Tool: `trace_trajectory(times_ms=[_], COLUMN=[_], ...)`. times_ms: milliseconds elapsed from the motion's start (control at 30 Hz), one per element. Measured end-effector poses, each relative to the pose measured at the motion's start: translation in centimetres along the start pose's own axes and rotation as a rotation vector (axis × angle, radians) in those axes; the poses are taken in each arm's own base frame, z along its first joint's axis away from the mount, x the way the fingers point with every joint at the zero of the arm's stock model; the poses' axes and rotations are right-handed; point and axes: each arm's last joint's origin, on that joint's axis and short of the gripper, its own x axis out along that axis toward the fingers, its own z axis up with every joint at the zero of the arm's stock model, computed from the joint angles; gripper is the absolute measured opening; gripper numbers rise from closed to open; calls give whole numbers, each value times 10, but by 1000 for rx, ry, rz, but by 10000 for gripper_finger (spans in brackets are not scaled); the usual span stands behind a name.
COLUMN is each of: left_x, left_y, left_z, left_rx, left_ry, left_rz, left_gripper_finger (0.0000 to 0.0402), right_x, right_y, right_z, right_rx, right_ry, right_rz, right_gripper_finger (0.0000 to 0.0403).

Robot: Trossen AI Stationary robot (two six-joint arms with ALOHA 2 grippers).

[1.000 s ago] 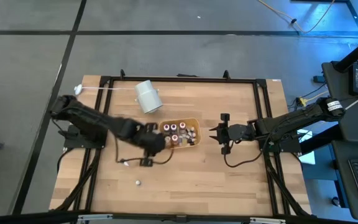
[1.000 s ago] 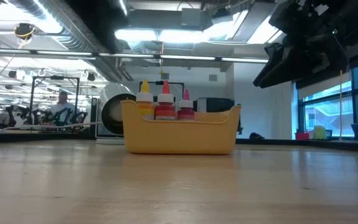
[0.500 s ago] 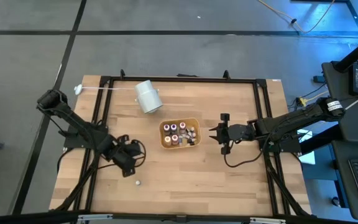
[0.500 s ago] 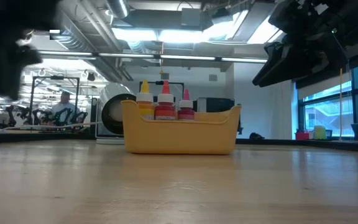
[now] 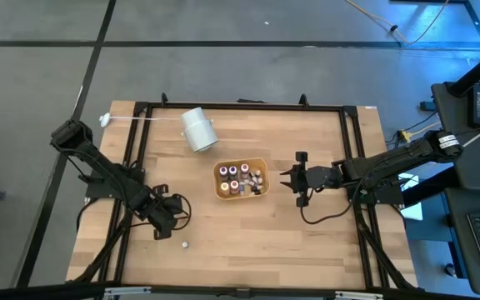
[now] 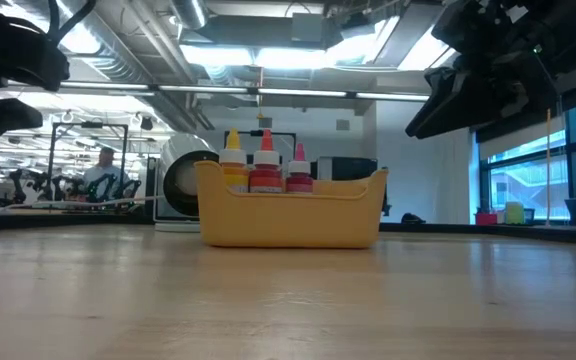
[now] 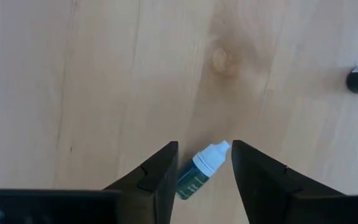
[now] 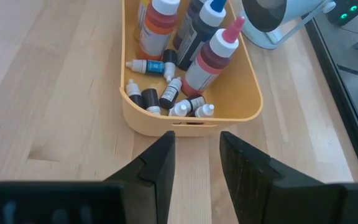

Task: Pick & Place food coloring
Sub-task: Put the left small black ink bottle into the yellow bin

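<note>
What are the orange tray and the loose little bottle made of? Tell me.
Orange tray: likely moulded plastic, going by its smooth matte walls and rounded corners. Loose bottle, lying on the wooden table between the left pincer's fingers: probably plastic, dark body, white cap.

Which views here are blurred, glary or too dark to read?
Low view: ceiling lights glare, both arms are dark silhouettes, the yellow tray reads sharp. High view: even light, but the loose bottle is hidden under the left pincer. Left wrist view: that bottle is sharp between soft-edged fingers.
</note>
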Motion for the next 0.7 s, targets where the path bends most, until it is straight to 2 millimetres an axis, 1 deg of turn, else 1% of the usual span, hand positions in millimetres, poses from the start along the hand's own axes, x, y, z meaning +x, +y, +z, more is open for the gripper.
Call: trace_trajectory(times_ms=[200, 333, 533, 700], left_x=[0, 0, 0, 0], left_y=[0, 0, -2, -2], left_z=[-1, -1, 1, 0], left_rx=[1, -9, -47, 96], left_ry=[26, 20, 5, 18], left_rz=[-13, -17, -26, -36], left_gripper_finger=[177, 191, 191, 184], right_x=[0, 0, 0, 0], right_y=[0, 0, 0, 0], right_z=[0, 0, 0, 0], right_rx=[0, 0, 0, 0], right_ry=[0, 0, 0, 1], right_rz=[0, 0, 0, 1], right_gripper_finger=[129, 129, 129, 129])
